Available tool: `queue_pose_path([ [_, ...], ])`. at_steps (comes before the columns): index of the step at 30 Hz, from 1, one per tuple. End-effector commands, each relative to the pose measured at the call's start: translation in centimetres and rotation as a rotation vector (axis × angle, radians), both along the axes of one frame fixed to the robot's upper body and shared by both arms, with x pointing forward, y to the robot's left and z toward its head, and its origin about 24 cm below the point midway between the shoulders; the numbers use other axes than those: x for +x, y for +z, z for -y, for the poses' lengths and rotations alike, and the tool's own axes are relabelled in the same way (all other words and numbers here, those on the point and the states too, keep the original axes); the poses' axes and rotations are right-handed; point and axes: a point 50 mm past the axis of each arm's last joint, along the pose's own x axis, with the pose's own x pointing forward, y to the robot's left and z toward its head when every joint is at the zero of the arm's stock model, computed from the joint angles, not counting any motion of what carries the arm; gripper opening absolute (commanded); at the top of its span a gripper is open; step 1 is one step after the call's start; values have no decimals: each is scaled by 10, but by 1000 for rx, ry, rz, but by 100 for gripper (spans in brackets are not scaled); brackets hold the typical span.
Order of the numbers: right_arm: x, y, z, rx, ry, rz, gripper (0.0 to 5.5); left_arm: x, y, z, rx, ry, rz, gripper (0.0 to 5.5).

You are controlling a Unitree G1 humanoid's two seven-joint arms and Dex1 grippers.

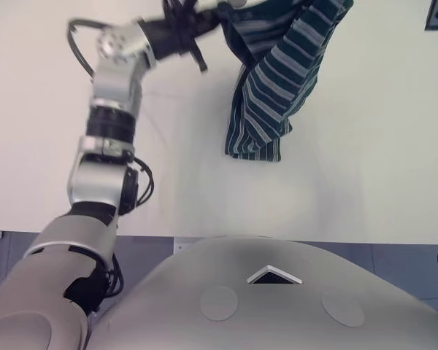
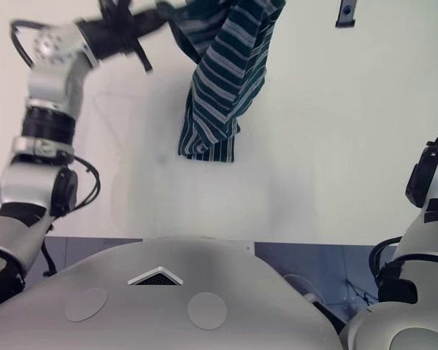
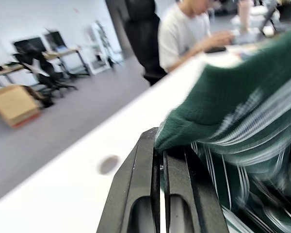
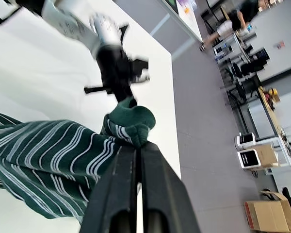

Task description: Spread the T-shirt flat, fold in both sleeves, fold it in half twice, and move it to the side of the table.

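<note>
The T-shirt (image 1: 277, 80), dark green with white stripes, hangs bunched above the white table (image 1: 365, 168), its lowest end touching the surface near the middle. My left gripper (image 1: 220, 13) is at the table's far side, shut on a green edge of the shirt; in the left wrist view its fingers (image 3: 150, 160) pinch that fabric (image 3: 233, 107). My right gripper (image 4: 137, 145) is shut on another bunched green edge of the shirt (image 4: 48, 155), held up in the air. Beyond it the left gripper (image 4: 122, 94) holds the same cloth close by.
A small dark part of my right gripper shows at the far right, above the table. The table's near edge (image 1: 277, 239) runs just in front of me. Bare white surface lies left and right of the hanging shirt.
</note>
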Motion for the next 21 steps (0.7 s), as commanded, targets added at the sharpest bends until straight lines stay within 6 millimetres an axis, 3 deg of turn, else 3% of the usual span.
queue_pose_path([
  [1, 41, 21, 10, 113, -194, 136, 0, 27, 53, -17, -44, 120, 77, 2],
  [6, 81, 49, 2, 190, -356, 288, 0, 45, 113, -15, -78, 253, 152, 2],
  [11, 101, 64, -10, 160, -575, 477, 0, 50, 161, -21, -119, 475, 200, 2],
  [17, 101, 92, -10, 176, -756, 717, 0, 47, 191, -17, -95, 533, 267, 2],
  [20, 98, 96, -8, 101, -723, 785, 0, 44, 193, -25, -56, 506, 270, 2],
  [21, 97, 92, -6, 50, -650, 737, 0, 43, 189, -31, -20, 463, 254, 2],
])
